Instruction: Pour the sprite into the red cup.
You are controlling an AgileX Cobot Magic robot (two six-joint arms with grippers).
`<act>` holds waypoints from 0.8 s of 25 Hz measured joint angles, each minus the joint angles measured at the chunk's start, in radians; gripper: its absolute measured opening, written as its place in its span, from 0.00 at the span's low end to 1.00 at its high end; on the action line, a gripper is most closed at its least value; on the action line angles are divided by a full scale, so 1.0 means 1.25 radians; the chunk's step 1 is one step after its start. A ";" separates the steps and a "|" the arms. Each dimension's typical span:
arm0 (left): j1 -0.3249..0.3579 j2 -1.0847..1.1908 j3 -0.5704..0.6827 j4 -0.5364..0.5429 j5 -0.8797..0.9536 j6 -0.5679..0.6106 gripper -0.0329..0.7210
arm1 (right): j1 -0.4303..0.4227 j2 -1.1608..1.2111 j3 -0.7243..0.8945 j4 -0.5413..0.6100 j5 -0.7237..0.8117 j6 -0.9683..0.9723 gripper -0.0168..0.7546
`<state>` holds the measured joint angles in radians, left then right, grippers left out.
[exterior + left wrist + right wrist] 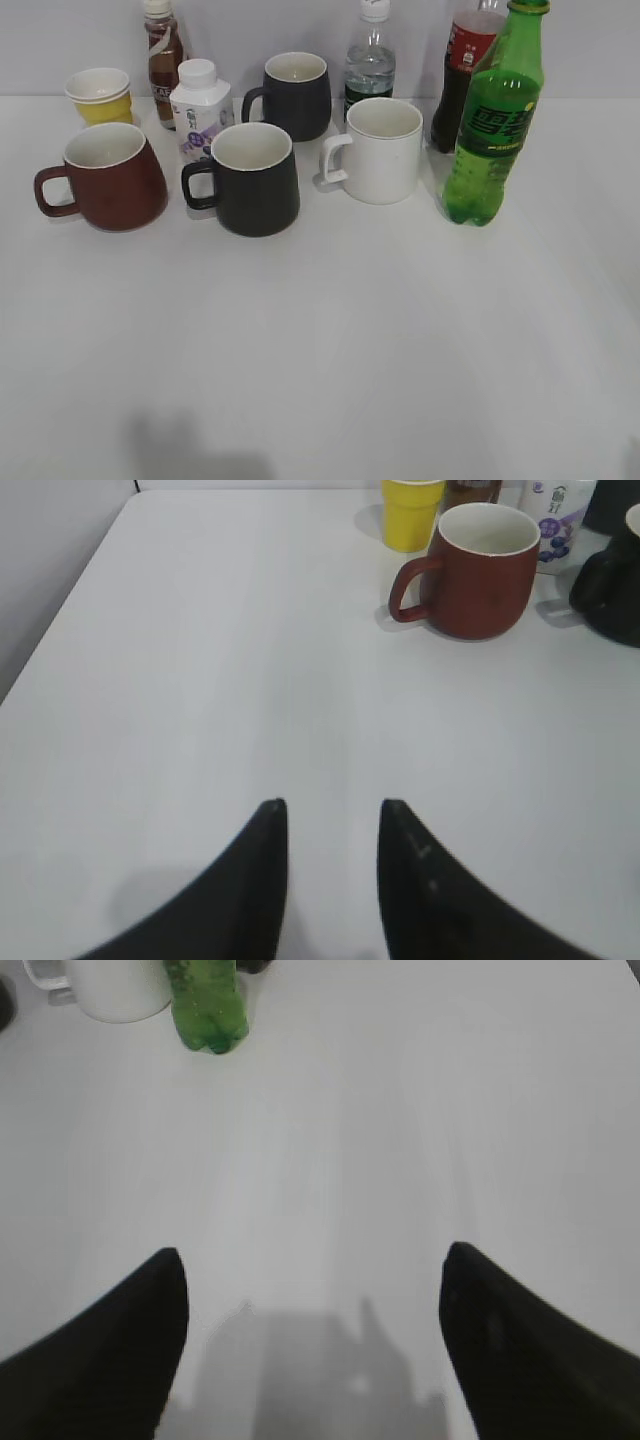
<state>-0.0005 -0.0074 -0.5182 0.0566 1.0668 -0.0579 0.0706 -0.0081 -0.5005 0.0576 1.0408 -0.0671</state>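
Sprite bottle (495, 125) upright, long axis vertical, capped, just right of white mug (380, 150), dark cola bottle (462, 75) behind it. Ahead and left of right gripper (315, 1270): jaws wide apart, holding nothing, nearer arm. Red cup (108, 176) well left of the sprite, just left of black mug (247, 178). Ahead-right of left gripper (332, 815): narrow gap, holding nothing. Bottle cap visible in exterior view only; right wrist view shows base only.
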 joint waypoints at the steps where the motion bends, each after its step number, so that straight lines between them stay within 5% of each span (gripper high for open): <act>1: 0.000 0.000 0.000 0.000 0.000 0.000 0.37 | 0.000 0.000 0.000 0.000 0.000 0.000 0.78; 20: 0.000 0.000 0.000 0.000 0.000 0.000 0.37 | 0.000 0.000 0.000 0.000 0.000 0.000 0.78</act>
<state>-0.0005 -0.0074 -0.5182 0.0566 1.0668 -0.0579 0.0706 -0.0081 -0.5005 0.0576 1.0408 -0.0671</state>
